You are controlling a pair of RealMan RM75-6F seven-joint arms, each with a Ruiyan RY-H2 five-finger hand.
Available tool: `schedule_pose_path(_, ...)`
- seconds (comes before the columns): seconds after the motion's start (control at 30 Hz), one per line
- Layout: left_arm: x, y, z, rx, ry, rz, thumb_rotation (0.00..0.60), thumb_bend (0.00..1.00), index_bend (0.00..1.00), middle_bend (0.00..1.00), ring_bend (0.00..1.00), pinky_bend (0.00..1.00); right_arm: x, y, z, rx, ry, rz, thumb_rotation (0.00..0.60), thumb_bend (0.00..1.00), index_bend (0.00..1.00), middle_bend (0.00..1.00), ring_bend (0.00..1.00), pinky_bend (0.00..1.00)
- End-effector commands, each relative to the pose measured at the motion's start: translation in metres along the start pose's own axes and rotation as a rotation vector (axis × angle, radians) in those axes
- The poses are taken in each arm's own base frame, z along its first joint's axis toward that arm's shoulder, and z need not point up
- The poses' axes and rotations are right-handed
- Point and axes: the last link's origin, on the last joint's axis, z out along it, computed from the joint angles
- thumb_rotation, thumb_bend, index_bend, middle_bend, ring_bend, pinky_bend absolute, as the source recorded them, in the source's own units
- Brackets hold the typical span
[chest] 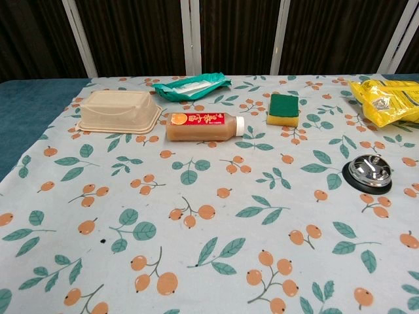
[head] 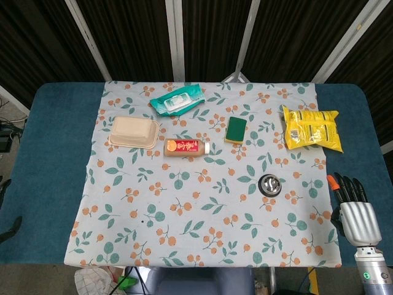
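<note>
My right hand [head: 355, 212] lies at the table's front right corner, just off the floral cloth [head: 202, 221]. Its dark fingers point away from me, a little apart, and hold nothing. The nearest thing to it is a yellow snack bag, just beyond its fingertips; a chrome call bell [head: 269, 184] [chest: 369, 173] is to its left and clear of it. At the far left edge, two dark tips [head: 7, 228] show over the blue table; they may belong to my left hand, but too little shows to tell its state. The chest view shows neither hand.
A beige lidded box [head: 134, 132] [chest: 119, 110] sits back left, with a capped orange-brown bottle [head: 184, 147] [chest: 201, 126] on its side beside it. Behind are a teal wipes pack [head: 178, 99] [chest: 191, 87], a green-yellow sponge [head: 235, 129] [chest: 283, 108] and a yellow snack bag [head: 311, 128] [chest: 387, 99].
</note>
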Motion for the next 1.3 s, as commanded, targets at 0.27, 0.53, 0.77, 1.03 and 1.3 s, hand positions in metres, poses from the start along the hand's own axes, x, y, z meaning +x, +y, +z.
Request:
schedule_pose_path(0.27, 0.002, 0.000, -0.003, -0.004, 0.008, -0.002, 0.600, 0.47, 0.04, 0.00, 0.00, 0.07, 0.000, 0.000, -0.001, 0.005, 0.005, 0.003, 0.600, 1.00, 0.00, 0.00, 0.00, 0.00)
schedule_pose_path(0.53, 0.000, 0.000, -0.003, 0.003, 0.000, 0.001, 0.600, 0.47, 0.04, 0.00, 0.00, 0.07, -0.003, -0.003, -0.002, 0.011, -0.011, 0.025, 0.600, 1.00, 0.00, 0.00, 0.00, 0.00)
schedule_pose_path(0.77, -0.002, 0.004, -0.005, 0.004, -0.002, 0.010, 0.600, 0.47, 0.04, 0.00, 0.00, 0.07, -0.017, -0.025, 0.015, 0.097, -0.060, 0.060, 0.600, 1.00, 0.00, 0.00, 0.00, 0.00)
schedule_pose_path(1.03, -0.002, 0.003, -0.005, 0.007, -0.004, 0.007, 0.600, 0.47, 0.04, 0.00, 0.00, 0.07, -0.037, -0.061, 0.059, 0.173, -0.129, 0.170, 0.600, 1.00, 0.00, 0.00, 0.00, 0.00)
schedule_pose_path(1.3, -0.001, -0.001, -0.001, 0.031, -0.010, 0.001, 0.600, 0.47, 0.04, 0.00, 0.00, 0.07, -0.056, -0.102, 0.093, 0.222, -0.156, 0.221, 0.600, 1.00, 0.00, 0.00, 0.00, 0.00)
